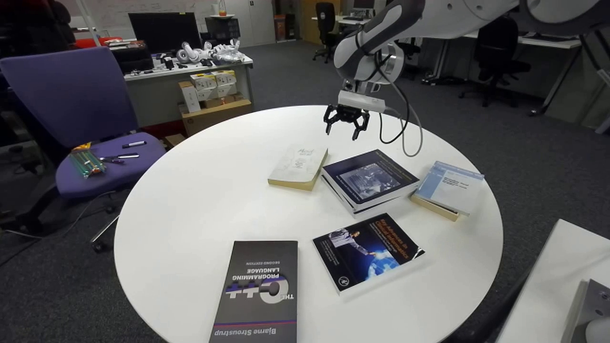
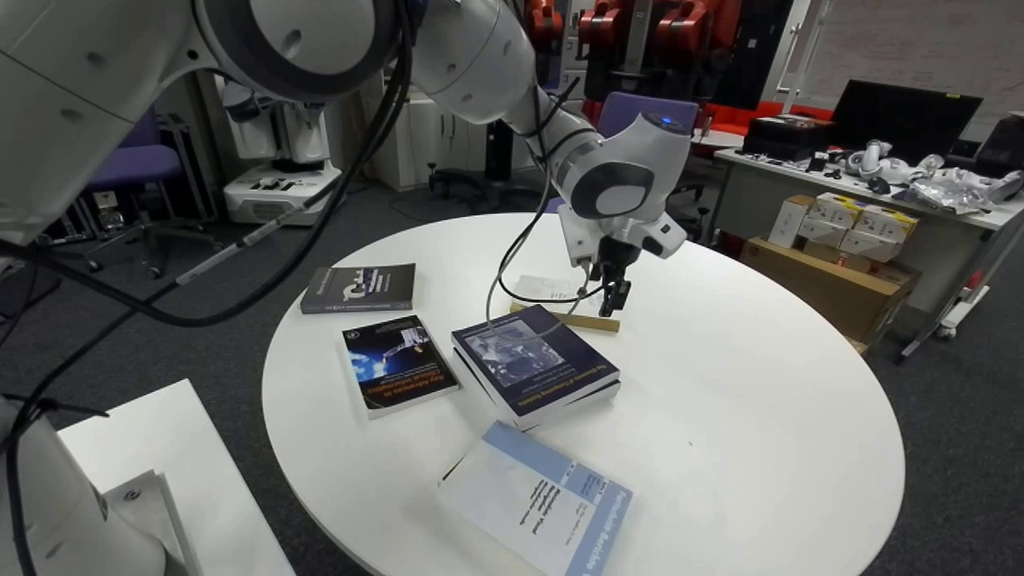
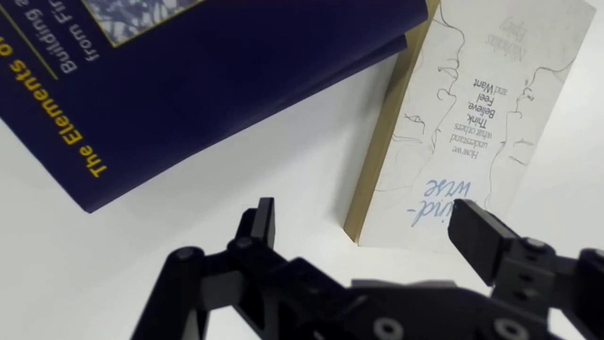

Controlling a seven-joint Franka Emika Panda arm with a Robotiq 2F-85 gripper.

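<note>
Gripper (image 3: 365, 217) spread wide near white book (image 3: 465, 123), distant boxes (image 1: 213, 87), contents hidden.

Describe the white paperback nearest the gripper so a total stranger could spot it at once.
Start from the round white table, then find the stack of dark-blue books. Beside that stack, nearest the open gripper, lies a white paperback. Unlike the blue-banded pale book, its cover carries line-drawn faces.

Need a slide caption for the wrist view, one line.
Open, empty gripper above a white table with a pale book beside stacked dark blue books.
</note>
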